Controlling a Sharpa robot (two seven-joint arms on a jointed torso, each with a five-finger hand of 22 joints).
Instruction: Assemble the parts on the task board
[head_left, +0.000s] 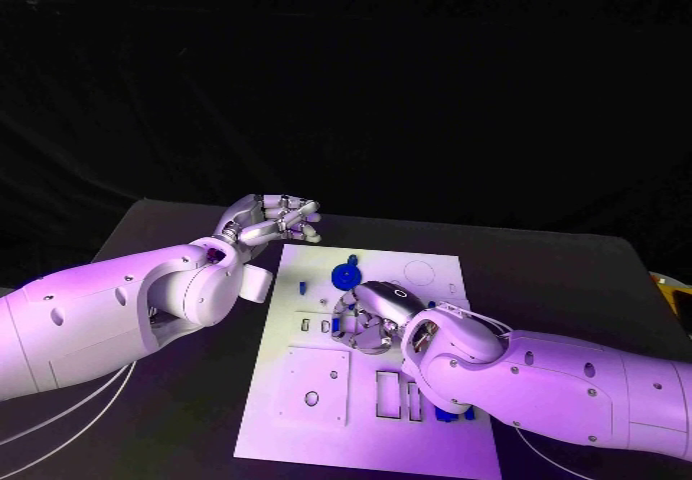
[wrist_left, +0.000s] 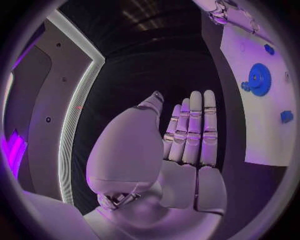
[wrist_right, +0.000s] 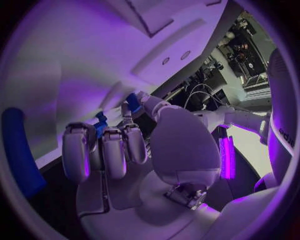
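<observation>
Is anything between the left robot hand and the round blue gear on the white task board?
Nothing visible. The left robot hand hovers off the white task board's far left corner, holding nothing; bare board lies between it and the round blue gear.

Left arm is extended from the near left, forearm angled up and away. Left hand (head_left: 271, 220) is raised at its end; in the wrist view (wrist_left: 187, 135) the fingers are held straight and side by side, thumb alongside, nothing gripped. Right arm is brought in from the near right, forearm angled toward the centre. Right hand (head_left: 372, 315) is turned palm down, fingers (wrist_right: 103, 150) curled inward with the thumb beside them. Whether something is pinched at the fingertips cannot be told.
</observation>
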